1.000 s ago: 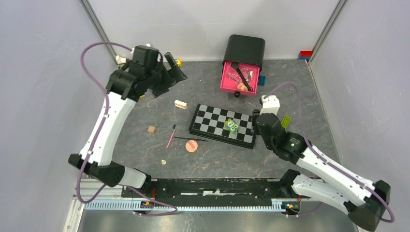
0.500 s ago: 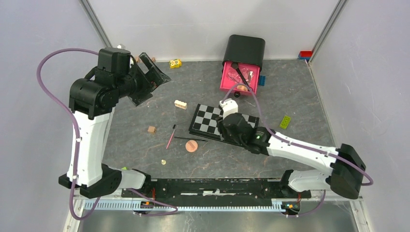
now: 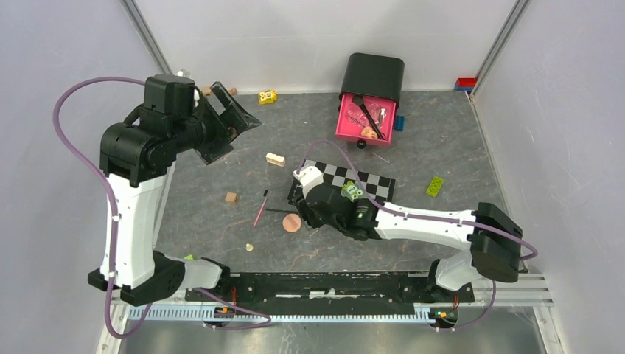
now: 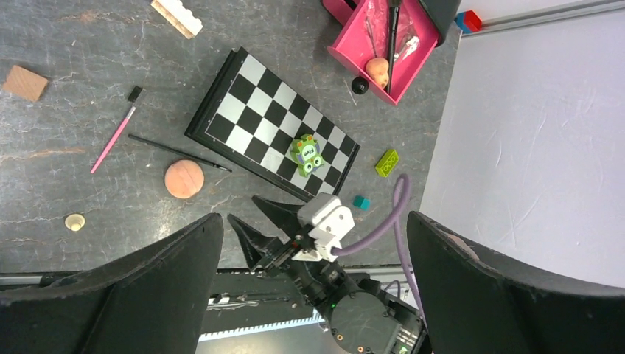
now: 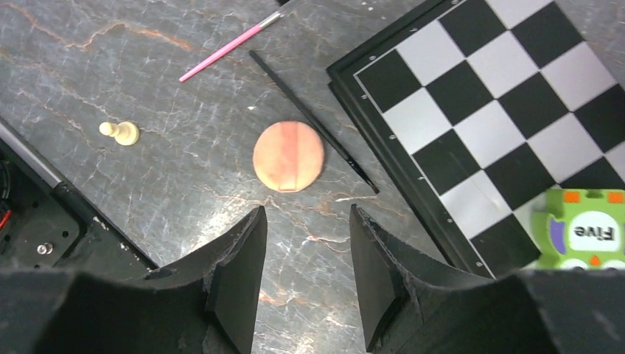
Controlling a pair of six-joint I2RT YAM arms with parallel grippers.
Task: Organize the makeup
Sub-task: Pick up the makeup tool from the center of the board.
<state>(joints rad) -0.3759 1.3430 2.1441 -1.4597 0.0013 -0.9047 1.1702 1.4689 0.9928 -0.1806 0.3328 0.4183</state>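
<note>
A dark grey marbled table, walled in pale panels on three sides, is your workspace. Your right gripper has its jaws partly spread with nothing between them, and only bare table shows in the gap. Just past the fingertips the round peach puff lies flat on the table, in line with that gap and untouched. Just beside the puff the thin dark pencil runs slantwise, one end close to the edge of the chequered board. Further out, the pink brush lies apart from it. A small cream pawn lies off to one side of the puff, and a green toy block marked "Five" sits on the board. Your left gripper hangs high over the far left of the table, jaws spread wide and holding nothing. Near the far edge the pink tray sits against a black case. In the tray you can make out the black long-handled brush and a peach piece; the rest there is too small to tell. Scattered on the table are a cream block, a wooden cube and a lime brick
</note>
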